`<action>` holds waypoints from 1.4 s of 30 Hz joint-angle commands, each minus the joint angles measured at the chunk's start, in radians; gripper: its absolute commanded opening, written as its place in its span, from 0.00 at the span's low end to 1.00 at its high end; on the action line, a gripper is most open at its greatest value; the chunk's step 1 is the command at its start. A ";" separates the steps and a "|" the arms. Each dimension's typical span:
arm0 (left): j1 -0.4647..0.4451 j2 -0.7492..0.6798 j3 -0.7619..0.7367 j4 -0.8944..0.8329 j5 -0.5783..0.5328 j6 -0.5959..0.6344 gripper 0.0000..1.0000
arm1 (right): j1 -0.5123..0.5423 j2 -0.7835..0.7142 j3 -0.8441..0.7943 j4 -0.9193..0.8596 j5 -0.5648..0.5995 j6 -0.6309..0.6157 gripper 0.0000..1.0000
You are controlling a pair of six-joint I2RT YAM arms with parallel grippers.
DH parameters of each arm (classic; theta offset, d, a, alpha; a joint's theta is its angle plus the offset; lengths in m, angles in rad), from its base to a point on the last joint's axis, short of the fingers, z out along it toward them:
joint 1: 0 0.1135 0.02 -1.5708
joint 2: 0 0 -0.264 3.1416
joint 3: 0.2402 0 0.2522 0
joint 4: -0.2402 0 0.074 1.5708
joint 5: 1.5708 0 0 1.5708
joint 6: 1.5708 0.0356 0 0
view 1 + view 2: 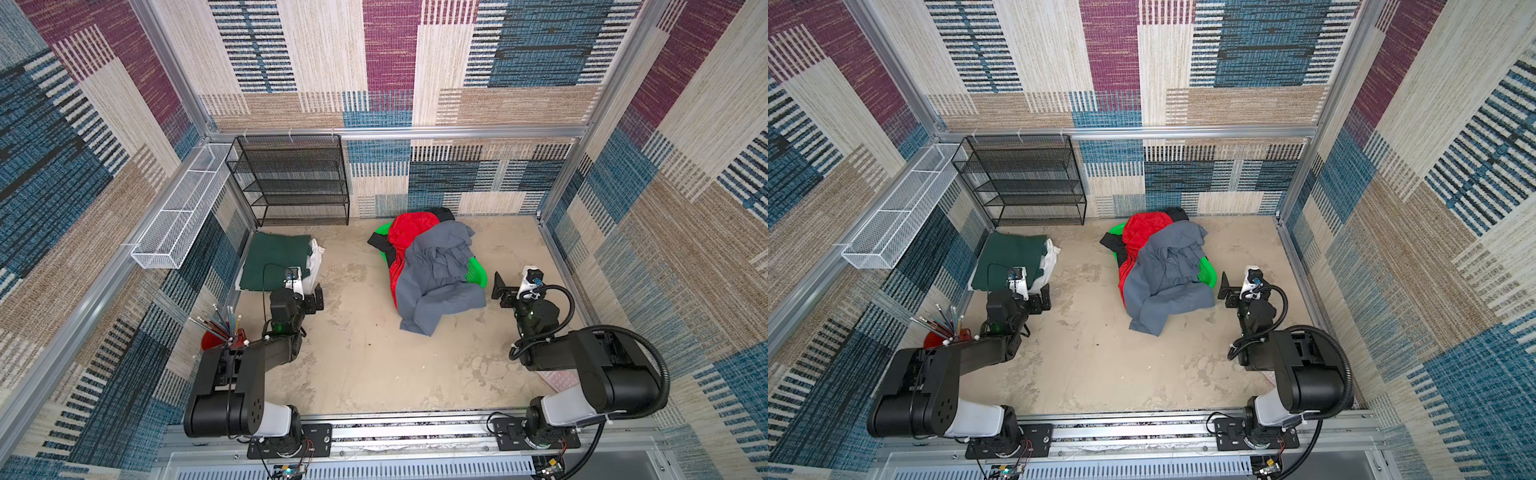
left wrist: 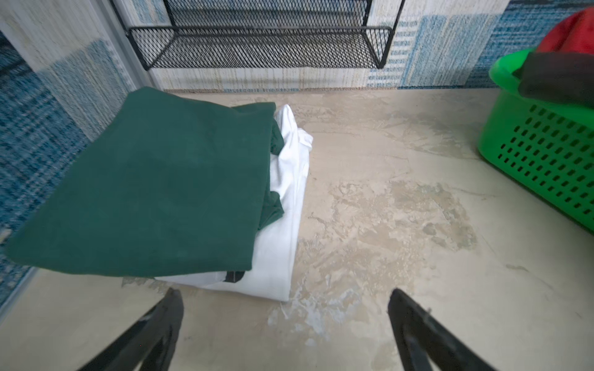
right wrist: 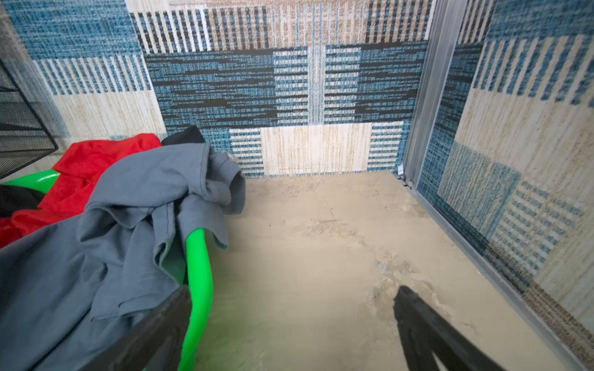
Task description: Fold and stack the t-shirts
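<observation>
At the left, the folded dark green t-shirt [image 1: 276, 262] lies on the white t-shirt [image 1: 314, 259], so the stack is started. The left gripper [image 1: 314, 298] hovers just beside it, fingers apart and empty. The black t-shirt [image 1: 380, 243], red t-shirt [image 1: 411, 232] and slate grey t-shirt [image 1: 436, 274] hang crumpled over the green mesh basket [image 1: 478, 272]. The right gripper [image 1: 501, 291], also spread and empty, is near the basket's rim, probably to take the grey one.

black shirt [image 1: 380, 244] mostly buried, basket [image 1: 478, 271] largely covered

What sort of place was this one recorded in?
Probably a lab test cell dressed for laundry, not a home: aluminium frame holding carpet-print panels, left arm and right arm bolted to a front rail, a green basket heaped with t-shirts.
</observation>
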 commanded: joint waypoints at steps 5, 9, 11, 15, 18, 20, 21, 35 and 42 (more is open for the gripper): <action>-0.085 -0.116 0.062 -0.247 -0.175 -0.043 1.00 | -0.001 -0.126 0.157 -0.460 0.201 0.181 0.98; -0.188 -0.198 0.082 -0.295 -0.254 -0.063 1.00 | -0.001 -0.166 0.240 -0.629 0.149 0.294 0.98; -0.221 -0.238 0.123 -0.380 -0.261 -0.103 1.00 | -0.001 -0.176 0.295 -0.738 0.108 0.351 0.98; -0.250 -0.273 0.231 -0.567 -0.239 -0.187 1.00 | -0.001 -0.168 0.423 -0.959 0.026 0.425 0.99; -0.273 -0.265 0.310 -0.685 -0.139 -0.274 1.00 | -0.001 -0.149 0.502 -1.083 -0.067 0.442 0.99; -0.296 -0.239 0.359 -0.731 -0.034 -0.328 0.99 | -0.001 -0.139 0.534 -1.126 -0.139 0.445 0.99; -0.310 -0.223 0.381 -0.745 0.011 -0.347 0.99 | -0.002 -0.140 0.545 -1.138 -0.173 0.447 0.99; -0.514 0.188 0.853 -0.865 0.419 -0.449 0.92 | -0.002 -0.189 0.558 -1.239 -0.291 0.485 0.99; -0.560 0.452 1.176 -1.144 0.460 -0.363 0.76 | -0.002 -0.237 0.519 -1.311 -0.185 0.475 0.99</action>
